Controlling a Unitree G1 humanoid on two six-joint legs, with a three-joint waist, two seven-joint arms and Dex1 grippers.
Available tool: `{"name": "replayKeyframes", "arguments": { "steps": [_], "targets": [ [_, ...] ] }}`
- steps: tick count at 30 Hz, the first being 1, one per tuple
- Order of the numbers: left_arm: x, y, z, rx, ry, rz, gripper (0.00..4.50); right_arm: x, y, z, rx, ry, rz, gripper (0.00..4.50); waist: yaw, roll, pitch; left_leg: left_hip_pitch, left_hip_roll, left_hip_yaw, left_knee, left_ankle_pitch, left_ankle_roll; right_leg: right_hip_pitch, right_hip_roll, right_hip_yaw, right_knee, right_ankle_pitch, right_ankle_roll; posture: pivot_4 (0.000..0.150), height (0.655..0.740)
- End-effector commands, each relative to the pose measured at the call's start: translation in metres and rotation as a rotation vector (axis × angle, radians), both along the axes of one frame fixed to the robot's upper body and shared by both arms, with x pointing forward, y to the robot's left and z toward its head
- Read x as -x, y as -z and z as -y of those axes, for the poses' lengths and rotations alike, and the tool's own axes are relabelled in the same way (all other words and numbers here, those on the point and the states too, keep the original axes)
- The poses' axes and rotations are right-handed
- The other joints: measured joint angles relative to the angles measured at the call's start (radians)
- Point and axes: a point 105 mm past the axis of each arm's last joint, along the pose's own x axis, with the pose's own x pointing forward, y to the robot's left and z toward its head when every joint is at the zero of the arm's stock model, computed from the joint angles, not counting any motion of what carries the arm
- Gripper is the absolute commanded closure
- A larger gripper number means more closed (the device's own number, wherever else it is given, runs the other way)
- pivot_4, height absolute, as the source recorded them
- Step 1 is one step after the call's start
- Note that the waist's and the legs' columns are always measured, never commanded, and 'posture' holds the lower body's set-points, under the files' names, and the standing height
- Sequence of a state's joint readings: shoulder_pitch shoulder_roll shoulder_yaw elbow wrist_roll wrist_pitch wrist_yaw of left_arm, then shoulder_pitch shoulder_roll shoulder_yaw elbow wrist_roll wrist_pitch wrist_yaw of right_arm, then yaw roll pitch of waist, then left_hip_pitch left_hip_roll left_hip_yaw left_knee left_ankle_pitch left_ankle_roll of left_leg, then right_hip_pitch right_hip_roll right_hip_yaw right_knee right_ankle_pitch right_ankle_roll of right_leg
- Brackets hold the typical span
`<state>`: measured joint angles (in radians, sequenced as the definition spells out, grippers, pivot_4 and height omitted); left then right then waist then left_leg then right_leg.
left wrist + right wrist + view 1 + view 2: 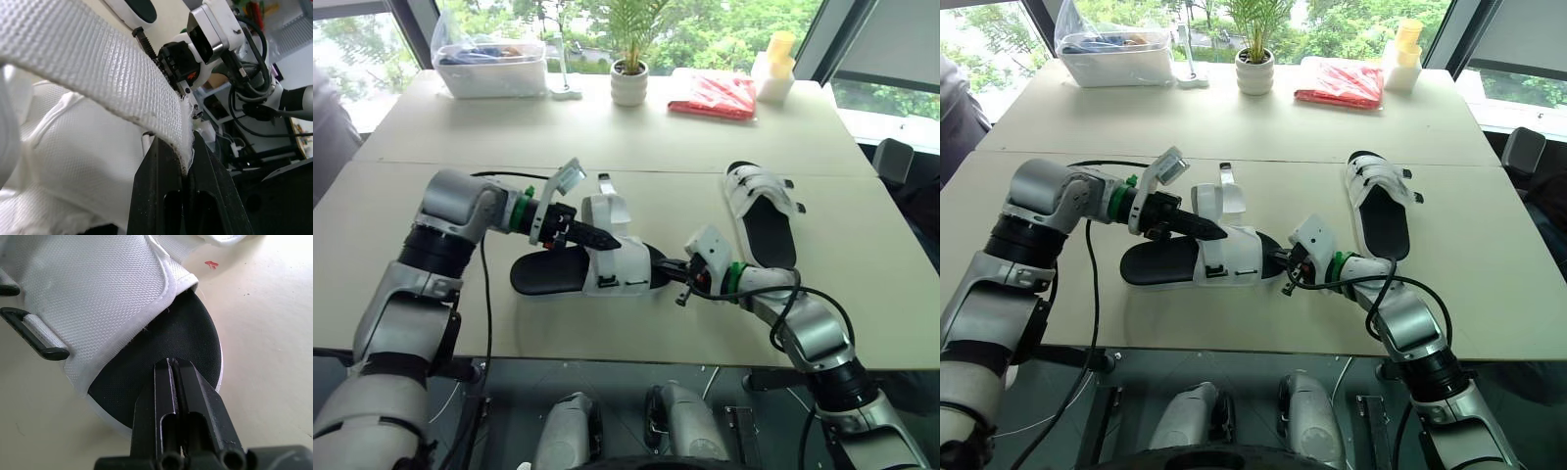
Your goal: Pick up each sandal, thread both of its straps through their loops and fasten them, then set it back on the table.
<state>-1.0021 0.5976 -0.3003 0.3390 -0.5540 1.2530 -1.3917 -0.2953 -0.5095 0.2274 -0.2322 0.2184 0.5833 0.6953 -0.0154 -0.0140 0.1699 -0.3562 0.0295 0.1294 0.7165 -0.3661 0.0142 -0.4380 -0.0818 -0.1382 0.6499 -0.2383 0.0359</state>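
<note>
1. The worked sandal (597, 266) lies flat on the table (431, 294), black sole flat to the surface and white upper facing up. It serves as the landmark here.
2. The left gripper (607, 240) reaches in over the sandal's upper. Its fingers (161, 196) are pinched together on the end of a white woven strap (98, 68), which stretches away taut from the tips.
3. A second strap (605, 186) stands up loose from the sandal's far edge.
4. The right gripper (171, 364) meets the sandal at its rounded end, opposite the left arm. Its fingers are pressed together with no visible gap, tips on the black footbed (166, 338).
5. A black plastic loop (51, 352) hangs from the upper's edge, just beside that footbed, with a short white strap through it.
6. The other sandal (759, 211) lies flat, well apart, beyond the worked sandal's rounded end on the robot's right.
7. Far beyond the worked sandal stand a potted plant (629, 78), a clear bin (489, 64) and a red packet (713, 95).
</note>
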Motion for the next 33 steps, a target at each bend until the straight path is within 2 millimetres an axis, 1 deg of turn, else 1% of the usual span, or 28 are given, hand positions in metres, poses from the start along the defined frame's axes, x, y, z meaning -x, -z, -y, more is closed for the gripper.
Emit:
{"name": "replayKeyframes", "arguments": {
  "steps": [1, 4, 10, 15, 19, 25, 29, 33],
  "targets": [
    [0.0, -0.015, 0.0, 0.024, 0.005, -0.001, 4.47, 0.004, 0.02, 0.006, 0.043, 0.023, -0.074, 4.5, 0.0, 0.0, 0.0, 0.0, 0.0, 0.0, 0.0, 0.0, 0.0, 0.0, 0.0, 0.0, 0.0, 0.0, 0.0, 0.15, 0.7288],
    [-0.001, -0.016, -0.001, 0.02, 0.005, 0.005, 4.47, 0.004, 0.02, 0.006, 0.042, 0.024, -0.073, 4.5, 0.0, 0.0, 0.0, 0.0, 0.0, 0.0, 0.0, 0.0, 0.0, 0.0, 0.0, 0.0, 0.0, 0.0, 0.0, 0.15, 0.7288],
    [0.002, -0.002, -0.006, -0.04, 0.029, 0.056, 4.47, 0.005, 0.02, 0.006, 0.04, 0.025, -0.074, 4.5, 0.001, 0.0, 0.0, 0.0, 0.0, 0.0, 0.0, 0.0, 0.0, 0.0, 0.0, 0.0, 0.0, 0.0, 0.0, 0.15, 0.7288],
    [0.007, 0.0, -0.001, -0.031, 0.047, 0.049, 4.47, 0.004, 0.02, 0.005, 0.04, 0.026, -0.074, 4.5, 0.001, 0.0, 0.0, 0.0, 0.0, 0.0, 0.0, 0.0, 0.0, 0.0, 0.0, 0.0, 0.0, 0.0, 0.0, 0.15, 0.7288],
    [0.008, 0.011, -0.003, -0.08, 0.066, 0.132, 4.47, 0.004, 0.02, 0.005, 0.038, 0.027, -0.074, 4.5, 0.001, 0.0, 0.0, 0.0, 0.0, 0.0, 0.0, 0.0, 0.0, 0.0, 0.0, 0.0, 0.0, 0.0, 0.0, 0.15, 0.7288],
    [0.007, 0.009, -0.002, -0.052, 0.065, 0.173, 4.47, 0.004, 0.02, 0.006, 0.038, 0.028, -0.075, 4.5, 0.001, 0.0, 0.0, 0.0, 0.0, 0.0, 0.0, 0.0, 0.0, 0.0, 0.0, 0.0, 0.0, 0.0, 0.0, 0.15, 0.7288],
    [0.014, 0.014, -0.007, -0.073, 0.112, 0.228, 4.47, 0.004, 0.02, 0.005, 0.038, 0.026, -0.076, 4.5, 0.0, 0.0, 0.0, 0.0, 0.0, 0.0, 0.0, 0.0, 0.0, 0.0, 0.0, 0.0, 0.0, 0.0, 0.0, 0.15, 0.7288],
    [0.024, 0.023, -0.009, -0.091, 0.149, 0.235, 4.47, 0.003, 0.02, 0.005, 0.038, 0.024, -0.074, 4.5, -0.001, 0.0, 0.0, 0.0, 0.0, 0.0, 0.0, 0.0, 0.0, 0.0, 0.0, 0.0, 0.0, 0.0, 0.0, 0.15, 0.7288]
  ]
}}
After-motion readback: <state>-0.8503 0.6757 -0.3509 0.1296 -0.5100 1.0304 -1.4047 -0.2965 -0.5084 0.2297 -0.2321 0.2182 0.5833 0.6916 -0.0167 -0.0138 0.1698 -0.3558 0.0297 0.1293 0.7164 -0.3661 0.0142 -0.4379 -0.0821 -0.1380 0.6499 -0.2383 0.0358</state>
